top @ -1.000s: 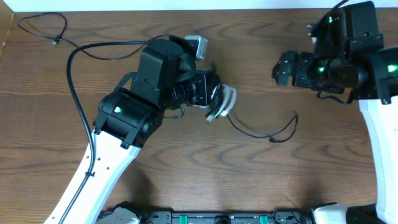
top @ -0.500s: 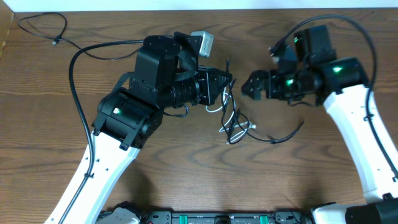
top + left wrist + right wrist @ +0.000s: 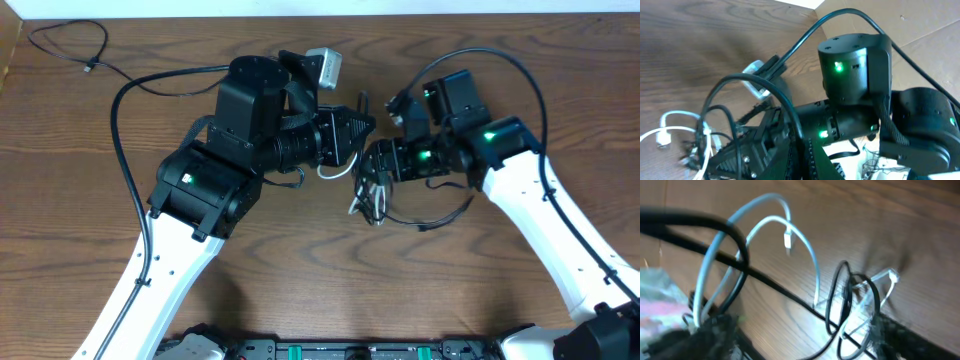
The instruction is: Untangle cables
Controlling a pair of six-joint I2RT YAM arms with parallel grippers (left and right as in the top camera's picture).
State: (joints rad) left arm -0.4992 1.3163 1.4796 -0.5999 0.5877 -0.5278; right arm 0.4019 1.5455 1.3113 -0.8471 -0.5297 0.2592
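Observation:
The cables are a small tangle of thin black and white cords hanging below my left gripper, which is shut on a black strand. In the left wrist view that gripper pinches the black cord, and a white cord loops at the left. My right gripper is at the tangle from the right, open. In the right wrist view the black and white loops lie between its blurred fingers, and a white cable arches above. One black end trails to the right on the table.
A separate thin black cable lies at the far left corner. The left arm's thick black cable curves beside it. The wooden table stretches toward the front edge. The right arm fills the left wrist view.
My right arm has swung left and down from the far right until its open jaws reach the tangle. The left gripper raised the tangle a little, then held still.

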